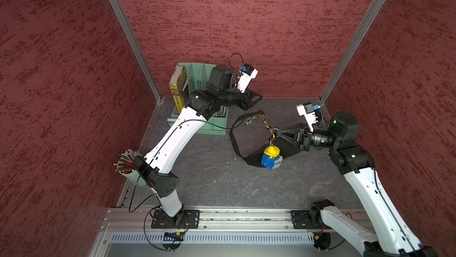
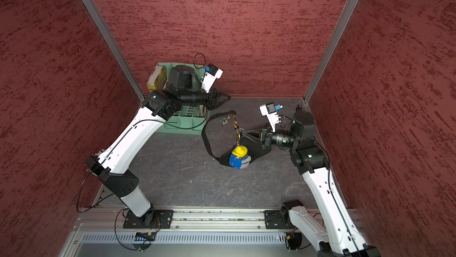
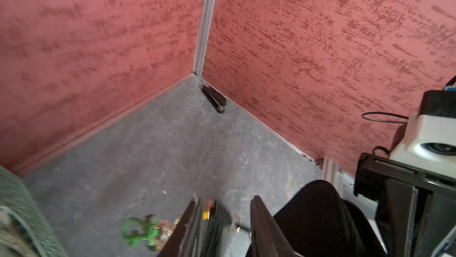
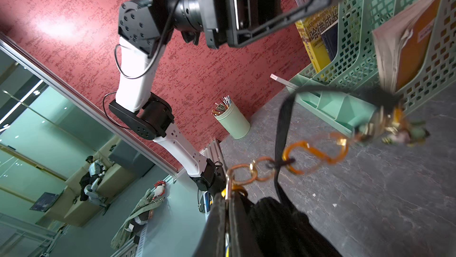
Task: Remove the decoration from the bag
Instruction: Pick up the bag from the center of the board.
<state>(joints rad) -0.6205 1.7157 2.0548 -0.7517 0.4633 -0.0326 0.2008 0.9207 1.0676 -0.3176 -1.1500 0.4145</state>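
Observation:
The black bag (image 1: 291,148) hangs from my right gripper above the grey table, and its strap (image 1: 233,142) loops off to the left. The decoration (image 1: 271,158), a figure with a yellow helmet and blue body, hangs in front of the bag in both top views (image 2: 239,158). Its chain of rings runs to an orange carabiner (image 4: 315,154) hooked on the strap. My right gripper (image 4: 228,194) is shut on the chain's metal clasp above the bag (image 1: 276,132). My left gripper (image 3: 224,199) is open, with its jaws apart. It hovers over the strap's far end (image 1: 257,97), beside a small green charm (image 3: 138,228).
A green file rack (image 1: 197,88) holding books stands at the back left under my left arm. A green cup of pens (image 1: 128,169) sits by the left wall. A small black stapler-like object (image 3: 214,97) lies in the back right corner. Red walls close three sides.

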